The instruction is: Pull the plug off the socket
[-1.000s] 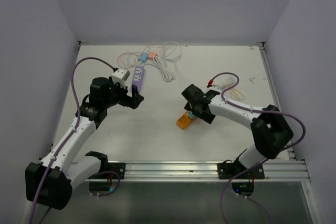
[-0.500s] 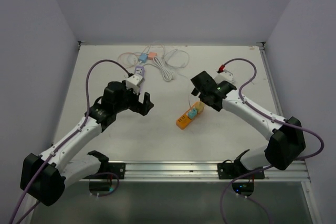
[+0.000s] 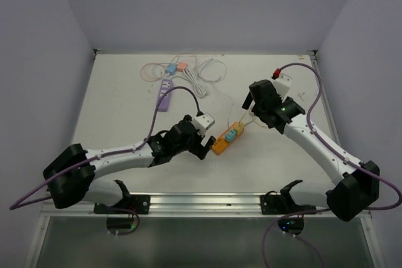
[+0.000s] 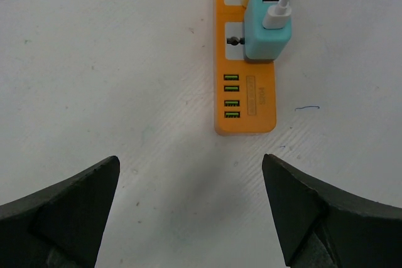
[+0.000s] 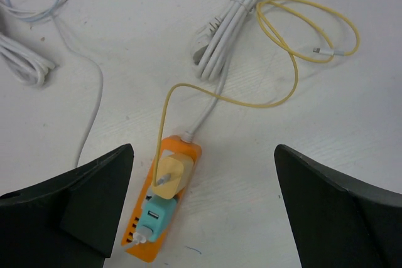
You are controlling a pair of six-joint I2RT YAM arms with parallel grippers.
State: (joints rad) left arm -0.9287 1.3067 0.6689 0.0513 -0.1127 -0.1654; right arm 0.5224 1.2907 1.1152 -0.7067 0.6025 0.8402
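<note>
Power strip (image 4: 245, 61): orange, lying flat on the table (image 3: 125, 123) at the centre of the top view. In the left wrist view its far end is cut off by the upper edge.
Teal plug (image 4: 267, 23): seated in the strip, with a white cable pushed into its face.
Yellow plug (image 5: 172, 177): seated in the strip, touching the teal plug. In the left wrist view only its lower part shows, at the top edge.
Left gripper (image 4: 190, 161): fingers spread wide and holding nothing. It sits near the strip's USB end, not touching.
Right gripper (image 5: 204, 149): fingers spread and empty, above the strip's cord end.
Yellow cable (image 5: 295, 61): loops from the yellow plug to the upper right of the right wrist view.
White cord bundle (image 5: 242, 23): tied, at upper centre of the right wrist view, with its lead running into the strip.
Purple power strip (image 3: 164, 94): upper left of the top view. The loose cables behind it are too small to sort.
</note>
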